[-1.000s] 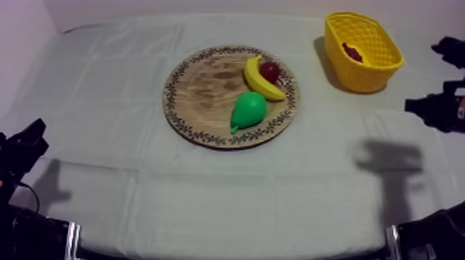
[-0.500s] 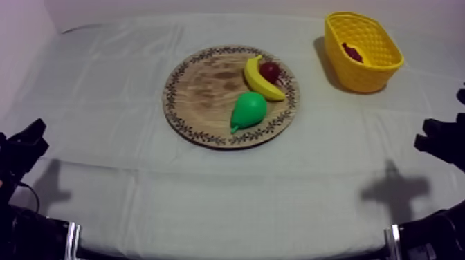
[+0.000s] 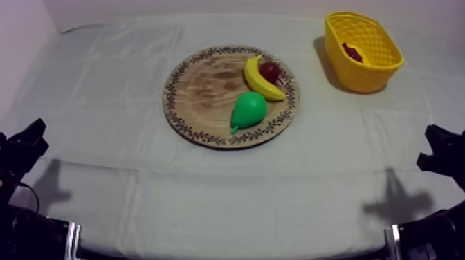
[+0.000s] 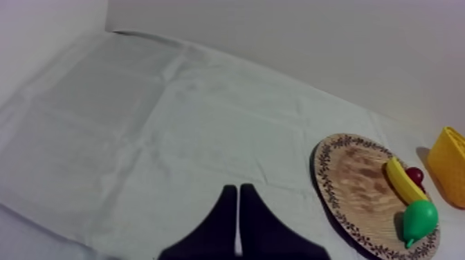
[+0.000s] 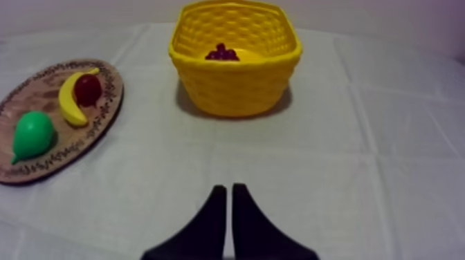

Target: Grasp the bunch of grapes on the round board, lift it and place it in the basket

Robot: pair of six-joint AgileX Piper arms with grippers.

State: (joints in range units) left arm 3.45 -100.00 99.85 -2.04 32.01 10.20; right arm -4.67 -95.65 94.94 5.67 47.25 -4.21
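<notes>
Plain grey-white cloth (image 3: 124, 97) all over, pale wall (image 4: 277, 41) behind. The bunch of grapes (image 5: 222, 52) already lies inside the yellow basket (image 5: 235, 93), straight ahead of the right gripper (image 5: 227, 188) & well apart from its tips. Its fingers lie together as a narrow wedge, nothing between. The left gripper (image 4: 238, 188) is the same: fingers together, empty. The wooden board (image 4: 353, 180) is ahead of them & off to their right, well apart. On it: banana (image 3: 259, 79), pear (image 3: 248, 109), small red fruit (image 3: 270, 70) just beside the banana. Judgement: pick + place look done; step in hand = both arms held up at the left & right sides of the table. Next move prob none. If anything, hold both arms clear of basket & board, don't nudge either.
</notes>
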